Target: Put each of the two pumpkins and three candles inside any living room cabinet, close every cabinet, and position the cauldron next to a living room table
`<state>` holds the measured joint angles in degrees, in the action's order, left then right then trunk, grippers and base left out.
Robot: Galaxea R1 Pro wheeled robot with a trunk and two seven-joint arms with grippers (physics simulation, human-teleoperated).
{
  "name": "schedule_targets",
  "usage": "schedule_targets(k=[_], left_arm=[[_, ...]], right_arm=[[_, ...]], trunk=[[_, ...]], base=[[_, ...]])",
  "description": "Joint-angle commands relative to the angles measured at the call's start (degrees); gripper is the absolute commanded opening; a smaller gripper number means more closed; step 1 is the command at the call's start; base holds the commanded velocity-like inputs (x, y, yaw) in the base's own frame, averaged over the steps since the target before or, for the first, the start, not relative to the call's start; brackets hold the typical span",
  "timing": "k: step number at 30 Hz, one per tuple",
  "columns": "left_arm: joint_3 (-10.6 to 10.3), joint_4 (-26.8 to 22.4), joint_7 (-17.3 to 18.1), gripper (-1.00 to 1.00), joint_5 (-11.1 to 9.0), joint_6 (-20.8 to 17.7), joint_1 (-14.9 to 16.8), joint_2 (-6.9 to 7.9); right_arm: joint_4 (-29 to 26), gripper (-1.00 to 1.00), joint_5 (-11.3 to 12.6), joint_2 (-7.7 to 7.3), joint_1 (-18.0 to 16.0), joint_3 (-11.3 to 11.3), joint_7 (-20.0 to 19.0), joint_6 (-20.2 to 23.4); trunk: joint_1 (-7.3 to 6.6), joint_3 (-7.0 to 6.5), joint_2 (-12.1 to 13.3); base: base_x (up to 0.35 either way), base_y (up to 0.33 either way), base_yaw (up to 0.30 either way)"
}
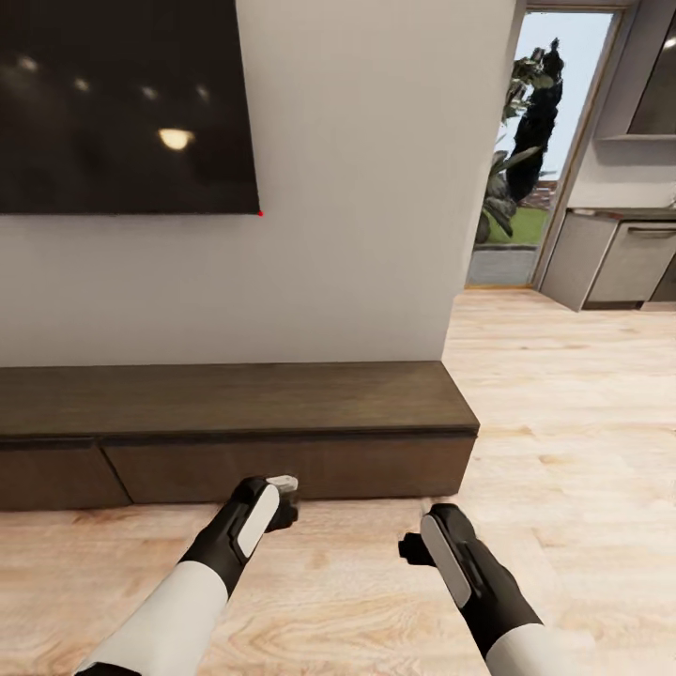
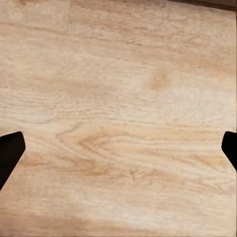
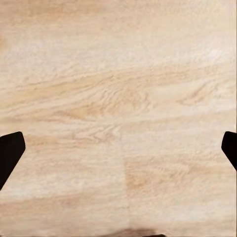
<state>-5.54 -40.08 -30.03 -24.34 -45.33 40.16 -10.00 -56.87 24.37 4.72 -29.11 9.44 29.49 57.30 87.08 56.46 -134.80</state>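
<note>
The closed, handle-less drawer of the cabinet faces out into the room, judged stiff and best gripped by its edge, while both tools, left and right, are held wide open and empty over the floor.

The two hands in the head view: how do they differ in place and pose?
The left hand reaches close to the cabinet front, while the right hand hangs further back over the floor. The left forearm slants toward the right, the right forearm toward the left. Both are black, held low, and empty, and both are open, with fingertips wide apart in the wrist views.
</note>
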Motion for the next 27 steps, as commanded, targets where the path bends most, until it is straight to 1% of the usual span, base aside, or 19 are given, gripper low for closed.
schedule_targets(k=[1, 3, 5, 6, 8, 11, 14, 16, 19, 22, 24, 27], left_arm=[[-0.09, 2.70, -0.44, 1.00, -0.42, 1.33, -0.39, 0.00], [-0.09, 7.39, -0.41, 1.00, -0.38, 5.43, -0.68, 0.00], [-0.13, 12.12, -0.39, 1.00, -0.37, 9.55, -0.79, 0.00], [-0.15, 14.95, -0.34, 1.00, -0.32, 11.85, -0.83, 0.00], [-0.21, 17.68, -0.32, 1.00, -0.25, 14.81, -0.86, 0.00], [-0.35, 21.44, -0.36, 1.00, -0.19, 19.43, -0.93, 0.00], [-0.28, 23.83, -0.38, 1.00, -0.18, 21.69, -1.47, 0.00], [-0.26, 24.67, -0.38, 1.00, -0.18, 23.52, -2.43, 0.00], [-0.30, 25.75, -0.38, 1.00, -0.18, 25.72, -3.14, 0.00], [-0.39, 26.91, -0.38, 1.00, -0.16, 26.80, -3.61, 0.00], [-0.36, 27.26, -0.38, 1.00, -0.17, 27.05, -3.75, 0.00], [-0.35, 27.45, -0.38, 1.00, -0.18, 27.18, -3.87, 0.00]], right_arm=[[-0.20, 1.00, 0.52, 0.01, 2.06, -0.01, 0.61, 0.04], [-0.24, 1.00, 0.51, 0.04, 4.43, -0.08, 0.58, -1.11], [-0.25, 1.00, 0.47, -0.03, 6.89, -0.13, 0.57, -4.61], [-0.19, 1.00, 0.47, -0.09, 8.86, -0.24, 0.57, -7.52], [-0.05, 1.00, 0.43, -0.12, 10.86, -0.34, 0.57, -10.27], [0.21, 1.00, 0.19, -0.13, 12.44, -0.32, 0.51, -12.97], [0.79, 1.00, -0.06, -0.13, 13.24, -0.25, 0.52, -15.21], [1.19, 1.00, -0.14, -0.14, 14.61, -0.34, 0.43, -16.97], [1.38, 1.00, -0.29, -0.15, 15.39, -0.37, 0.47, -18.68], [1.64, 1.00, -0.20, -0.16, 15.64, -0.38, 0.48, -20.01], [2.00, 1.00, -0.19, -0.15, 15.66, -0.37, 0.52, -21.37], [2.37, 1.00, -0.20, -0.15, 15.70, -0.30, 0.55, -22.28]], trunk=[[-0.24, -0.04, 0.39], [-0.68, -0.22, 1.19], [-1.12, -0.39, 1.99], [-1.34, -0.49, 2.39], [-1.78, -0.75, 3.20], [-2.44, -1.24, 4.40], [-3.10, -1.77, 5.60], [-3.54, -2.13, 6.40], [-4.19, -2.66, 7.61], [-4.85, -3.20, 8.81], [-5.29, -3.56, 9.61], [-5.95, -4.08, 10.82]], base=[[-0.001, 0.000, -0.002], [0.000, 0.000, -0.001], [0.000, 0.000, 0.000], [0.000, 0.000, 0.000], [0.000, 0.000, 0.000], [0.000, 0.000, 0.000], [0.000, 0.000, 0.000], [0.000, 0.000, -0.003], [0.000, 0.000, -0.104], [0.000, 0.000, -0.230], [0.000, 0.000, -0.264], [0.000, 0.000, -0.272]])
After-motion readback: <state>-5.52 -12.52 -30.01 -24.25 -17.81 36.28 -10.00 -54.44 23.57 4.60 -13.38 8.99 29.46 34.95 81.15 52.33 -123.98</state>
